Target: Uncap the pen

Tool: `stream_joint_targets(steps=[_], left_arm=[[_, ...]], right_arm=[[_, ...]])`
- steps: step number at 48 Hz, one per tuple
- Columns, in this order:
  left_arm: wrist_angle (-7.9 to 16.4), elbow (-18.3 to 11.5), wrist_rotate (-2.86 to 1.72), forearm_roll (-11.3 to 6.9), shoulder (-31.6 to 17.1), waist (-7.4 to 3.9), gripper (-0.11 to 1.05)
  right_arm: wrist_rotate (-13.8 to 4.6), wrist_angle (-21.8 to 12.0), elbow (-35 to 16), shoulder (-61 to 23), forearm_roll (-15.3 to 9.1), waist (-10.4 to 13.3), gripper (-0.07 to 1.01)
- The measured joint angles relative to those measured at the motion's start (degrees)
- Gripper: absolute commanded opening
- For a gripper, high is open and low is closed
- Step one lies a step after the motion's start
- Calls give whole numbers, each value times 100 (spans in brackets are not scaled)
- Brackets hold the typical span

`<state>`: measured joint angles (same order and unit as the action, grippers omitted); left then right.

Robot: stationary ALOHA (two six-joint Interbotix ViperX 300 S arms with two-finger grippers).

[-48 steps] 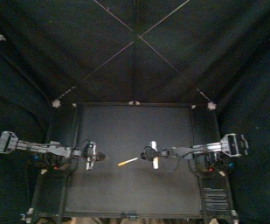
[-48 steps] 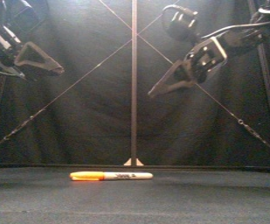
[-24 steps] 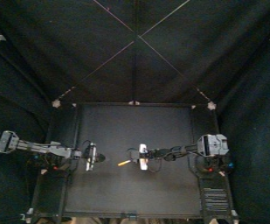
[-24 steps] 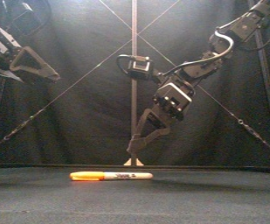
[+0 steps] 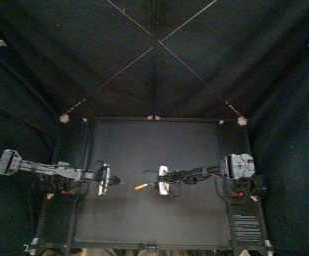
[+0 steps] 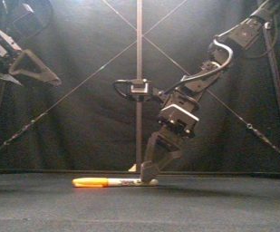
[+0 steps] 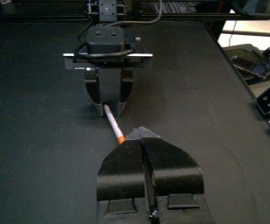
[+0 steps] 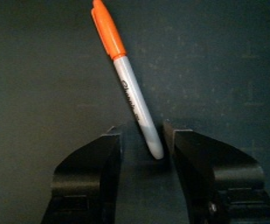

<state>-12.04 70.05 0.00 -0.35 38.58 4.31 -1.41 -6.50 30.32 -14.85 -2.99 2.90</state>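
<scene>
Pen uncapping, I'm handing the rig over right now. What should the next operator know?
Right pincer: open, low at the table, jaws astride the pen's grey rear end, not closed on it.
Left pincer: shut, empty, raised over the table's left side.
Pen: lies flat on the table near the middle, with the orange cap on and toward the left arm.
Done: right arm lined up on the barrel.
Left: close the right pincer on the barrel, probably bring the left one to the cap, and pull apart.
</scene>
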Motion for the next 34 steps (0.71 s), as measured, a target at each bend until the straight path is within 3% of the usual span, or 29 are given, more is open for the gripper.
stream_joint_targets(steps=[11, 17, 25, 34], left_arm=[[-9, 0, 0, 0, 0, 0, 13], [0, 0, 0, 0, 0, -9, 24], [-26, -35, -9, 0, 0, -18, 40], [-70, -255, 0, 0, -123, -185, 59]], right_arm=[[26, -290, -132, -97, 79, -18, 67], [26, -325, -132, -97, 62, -26, 54], [18, -360, -123, 0, 35, -18, 47], [9, -369, -132, 422, -44, 9, 47]])
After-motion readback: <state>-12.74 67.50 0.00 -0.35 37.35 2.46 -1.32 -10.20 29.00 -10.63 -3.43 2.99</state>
